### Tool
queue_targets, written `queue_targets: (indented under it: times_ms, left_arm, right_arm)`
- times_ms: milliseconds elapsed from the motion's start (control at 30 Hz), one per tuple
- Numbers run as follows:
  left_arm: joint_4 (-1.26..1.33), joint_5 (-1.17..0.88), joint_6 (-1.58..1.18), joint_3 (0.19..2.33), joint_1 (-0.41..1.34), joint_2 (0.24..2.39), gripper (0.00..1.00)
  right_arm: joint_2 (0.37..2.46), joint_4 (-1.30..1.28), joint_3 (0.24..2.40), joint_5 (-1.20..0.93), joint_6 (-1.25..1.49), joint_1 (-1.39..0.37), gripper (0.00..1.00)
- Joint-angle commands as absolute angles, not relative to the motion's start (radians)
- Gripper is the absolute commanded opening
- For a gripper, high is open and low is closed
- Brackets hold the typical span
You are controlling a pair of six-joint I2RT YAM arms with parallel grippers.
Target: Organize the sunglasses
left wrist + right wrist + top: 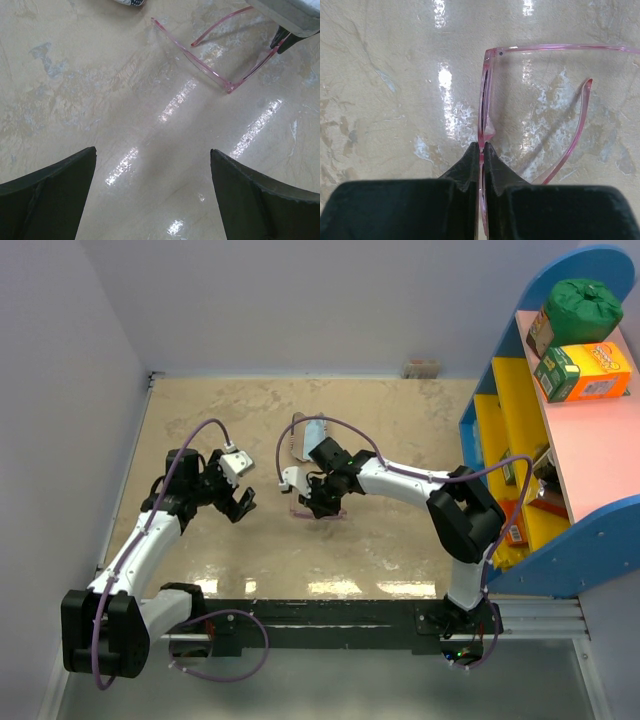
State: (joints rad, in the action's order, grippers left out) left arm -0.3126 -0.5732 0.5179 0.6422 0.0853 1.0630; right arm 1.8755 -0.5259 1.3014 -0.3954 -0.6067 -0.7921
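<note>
The sunglasses (483,100) are thin, translucent pink with clear lenses, and both arms are unfolded. They stand on the beige table with the front edge-on in the right wrist view. My right gripper (481,145) is shut on the front of the frame near the nose bridge. From above, that gripper (318,502) is at the table's middle with the pink frame (302,512) just under it. My left gripper (240,502) hovers to the left of the sunglasses (210,70), open (152,152), with only bare table between its fingers.
An oblong patterned case (303,438) lies just behind the right gripper. A blue and yellow shelf unit (560,420) with boxes and a green bag stands along the right side. White walls close the table at the left and back.
</note>
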Motion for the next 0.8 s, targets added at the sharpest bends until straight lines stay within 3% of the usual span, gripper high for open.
queue_targets:
  times_ms: [0,767]
  left_arm:
    - [-0.307,-0.606,0.538,0.652,0.075,1.052,1.0]
    - [-0.299,-0.603,0.528,0.652,0.067,1.04,1.0]
  right_arm:
    - [1.825,-0.529,1.307,-0.403,-0.621,-0.796,0.0]
    - [1.741,-0.655,1.336,-0.529,-0.673,-0.798,0.0]
